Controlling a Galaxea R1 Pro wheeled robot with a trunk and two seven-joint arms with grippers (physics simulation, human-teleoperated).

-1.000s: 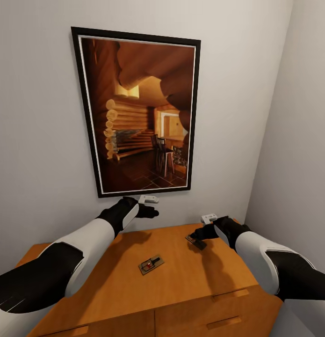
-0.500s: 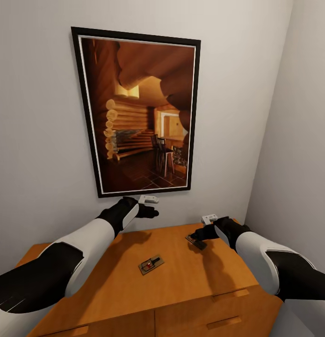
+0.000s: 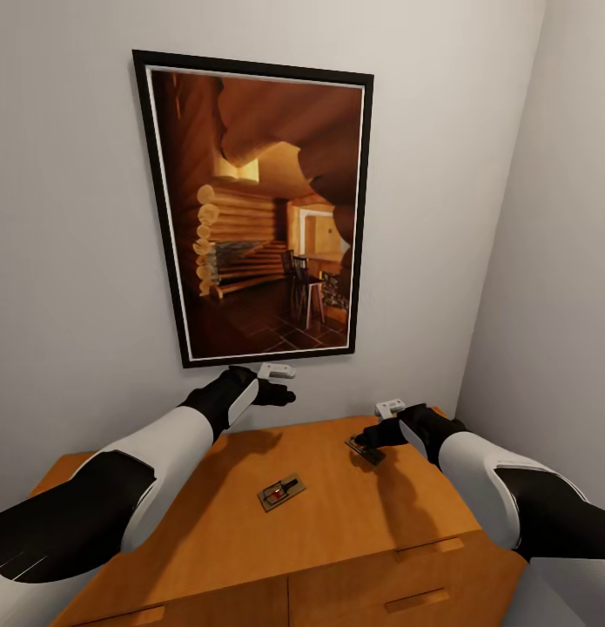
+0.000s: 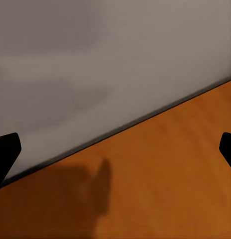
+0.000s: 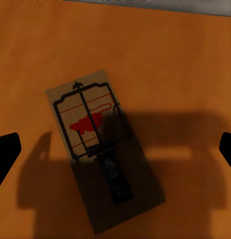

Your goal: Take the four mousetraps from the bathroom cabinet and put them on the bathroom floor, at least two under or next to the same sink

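Two mousetraps lie on the orange-brown cabinet (image 3: pixel 215 531) top. One mousetrap (image 3: pixel 281 492) rests near the middle of the top, apart from both arms. The other mousetrap (image 3: pixel 365 450) lies further right, directly beneath my right gripper (image 3: pixel 363 435). In the right wrist view that mousetrap (image 5: pixel 103 149) lies flat on the wood between the wide-apart black fingertips (image 5: pixel 5 152), so my right gripper (image 5: pixel 115 149) is open. My left gripper (image 3: pixel 286 396) hovers above the back of the cabinet near the wall. In the left wrist view my left gripper (image 4: pixel 115 149) is open with nothing between its fingers.
A large framed picture (image 3: pixel 258 209) hangs on the wall behind the cabinet. A side wall (image 3: pixel 554 261) closes the corner at the right. Drawer fronts with slim bar handles (image 3: pixel 428 549) show at the cabinet's near side.
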